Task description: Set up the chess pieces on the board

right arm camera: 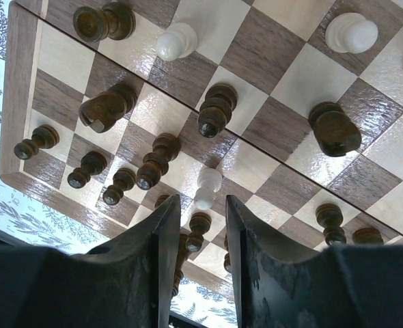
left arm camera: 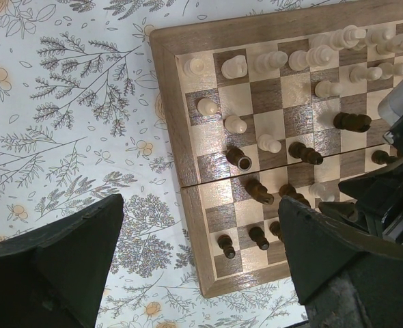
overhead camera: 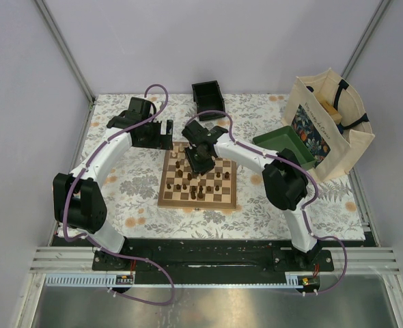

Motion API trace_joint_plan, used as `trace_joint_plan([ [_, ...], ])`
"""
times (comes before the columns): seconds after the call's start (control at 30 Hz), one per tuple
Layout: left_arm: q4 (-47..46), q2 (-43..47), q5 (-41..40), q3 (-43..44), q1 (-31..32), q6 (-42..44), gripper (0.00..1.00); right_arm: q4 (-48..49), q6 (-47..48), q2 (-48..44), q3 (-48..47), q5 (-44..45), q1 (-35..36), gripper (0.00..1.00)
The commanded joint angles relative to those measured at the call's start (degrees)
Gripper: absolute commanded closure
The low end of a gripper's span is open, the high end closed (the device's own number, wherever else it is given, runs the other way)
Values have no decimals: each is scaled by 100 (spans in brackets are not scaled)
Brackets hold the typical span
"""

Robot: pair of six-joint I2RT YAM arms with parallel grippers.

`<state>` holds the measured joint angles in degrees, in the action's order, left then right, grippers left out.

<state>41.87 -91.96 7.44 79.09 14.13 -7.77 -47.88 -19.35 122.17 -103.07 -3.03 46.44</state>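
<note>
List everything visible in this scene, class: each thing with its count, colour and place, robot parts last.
tablecloth: one, white floral, under everything
chessboard: one, tan and dark brown squares, centre of the tablecloth
chess pieces: many, cream and dark brown, scattered over the chessboard
box: one, black, behind the chessboard at the far edge
tray: one, green, right of the chessboard
tote bag: one, cream with a floral panel, far right beside the tray
left tool: one, black, open, by the chessboard's far left corner
right tool: one, black, fingers slightly apart, above the chessboard
</note>
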Motion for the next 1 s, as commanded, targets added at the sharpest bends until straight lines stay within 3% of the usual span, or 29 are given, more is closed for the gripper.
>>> trace_joint_plan([
  [0.0, -179, 275, -94, -16, -24, 12, 1, 7, 63, 44, -161, -181, 32, 59],
  [0.3, -179, 284, -155, -16, -24, -5, 1, -46, 72, 132, -188, -146, 32, 63],
  [0.63, -179, 293, -190, -16, -24, -5, 1, -64, 107, -96, -293, 91, 32, 84],
  [0.97, -179, 407, -401, -51, -33, -5, 1, -371, 274, -299, -1197, 575, -126, 84],
])
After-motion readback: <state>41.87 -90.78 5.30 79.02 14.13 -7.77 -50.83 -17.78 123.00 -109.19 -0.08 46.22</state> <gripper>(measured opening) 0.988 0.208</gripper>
